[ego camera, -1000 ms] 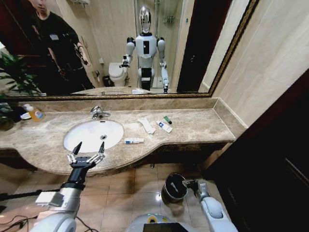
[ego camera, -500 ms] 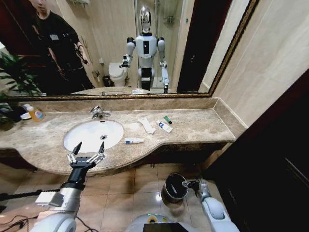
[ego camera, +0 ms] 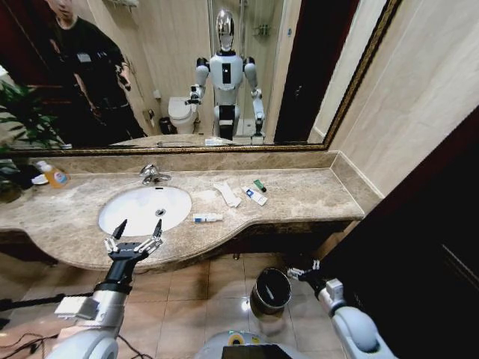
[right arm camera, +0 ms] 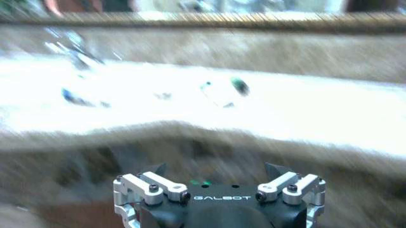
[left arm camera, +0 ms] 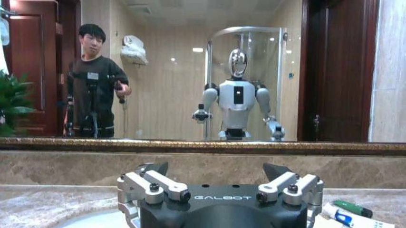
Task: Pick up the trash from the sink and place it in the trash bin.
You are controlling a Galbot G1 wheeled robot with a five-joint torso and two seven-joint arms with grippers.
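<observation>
On the beige marble countertop [ego camera: 299, 196] the trash lies to the right of the white sink [ego camera: 144, 209], none of it inside the basin: a white tube with a blue mark [ego camera: 207, 218] just beside the sink's right edge, a flat white packet [ego camera: 227, 194] farther back, then a second white tube [ego camera: 254, 196] and a tiny green piece [ego camera: 259, 185] close together. In the left wrist view the green piece [left arm camera: 352, 208] and the blue-marked tube [left arm camera: 345, 218] sit at the corner, the tube partly cut off by the picture's edge. In the right wrist view the counter is smeared, and the items are mere blurs, only a green spot [right arm camera: 239, 85] being recognisable.

The left gripper [ego camera: 135, 236] hovers at the front edge of the counter before the sink, its fingers spread apart and holding nothing; its fingertips [left arm camera: 155, 167] point toward the mirror [left arm camera: 203, 71].

The right gripper [ego camera: 302, 271] is low beside the counter's underside, just right of the black trash bin [ego camera: 272, 289] on the tiled floor; its fingers [right arm camera: 151, 170] stand apart and empty. The bin's inside is dark and a thin white item can be made out in it.

A clear bottle of orange liquid [ego camera: 53, 176] stands at the counter's far left.
</observation>
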